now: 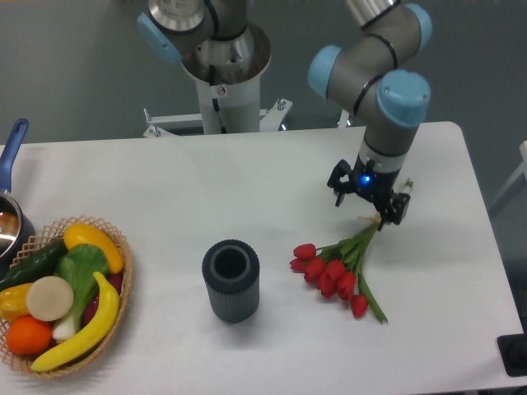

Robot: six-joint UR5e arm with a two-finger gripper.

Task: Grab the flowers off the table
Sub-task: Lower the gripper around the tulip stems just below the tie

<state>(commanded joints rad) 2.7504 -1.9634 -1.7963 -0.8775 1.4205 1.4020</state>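
Camera view, gripper (367,202) spread, low over the stems of the flowers (342,267), right side of the table (247,189).

Even, diffuse overhead light; the white table (165,189) is bright without harsh glare. Soft short shadows sit under the dark cylinder (231,280) and the flowers (338,271). Image is low-resolution, slightly soft overall, with a dim grey background.

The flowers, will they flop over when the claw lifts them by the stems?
Probably a bit. The flowers have red heads bunched at one end of long thin stems, far from the claw, so that end may droop. The tan band should keep them together.
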